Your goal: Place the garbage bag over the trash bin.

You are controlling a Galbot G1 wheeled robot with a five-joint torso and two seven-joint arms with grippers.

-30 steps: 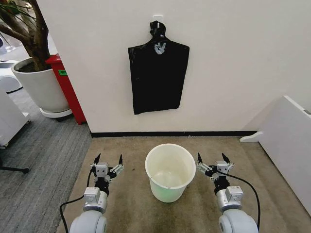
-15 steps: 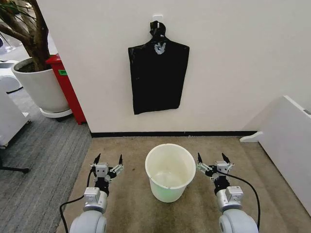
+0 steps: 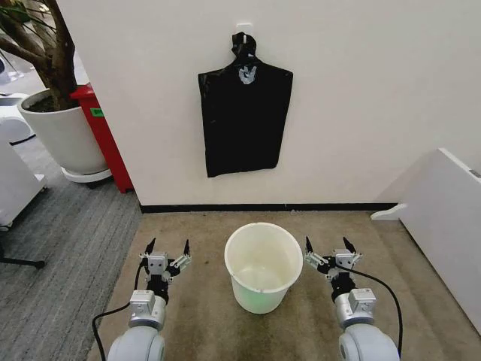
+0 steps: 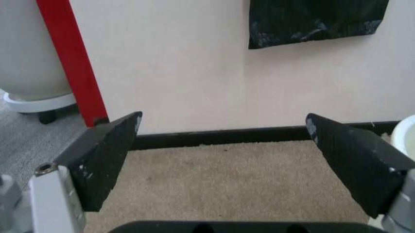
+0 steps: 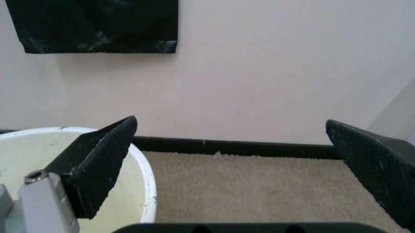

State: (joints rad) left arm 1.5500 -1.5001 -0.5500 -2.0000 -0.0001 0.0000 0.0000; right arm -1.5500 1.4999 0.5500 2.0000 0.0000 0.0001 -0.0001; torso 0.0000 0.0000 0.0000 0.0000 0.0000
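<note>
Here, with the left end effector (image 3: 167, 247) and right end effector (image 3: 330, 245) wide open and empty either side of the trash bin (image 3: 264, 265), we should first fetch the black bag (image 3: 244, 119) hanging on the wall beyond the bin.

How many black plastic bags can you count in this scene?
1: the black bag hangs flat on the wall from a hook, above the bucket; none lies on the floor or in either gripper.

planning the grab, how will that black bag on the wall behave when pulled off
The black bag hangs flat and glossy from a wall hook, so it is probably thin, floppy and light. Its sheen suggests it may slip in a claw.
</note>
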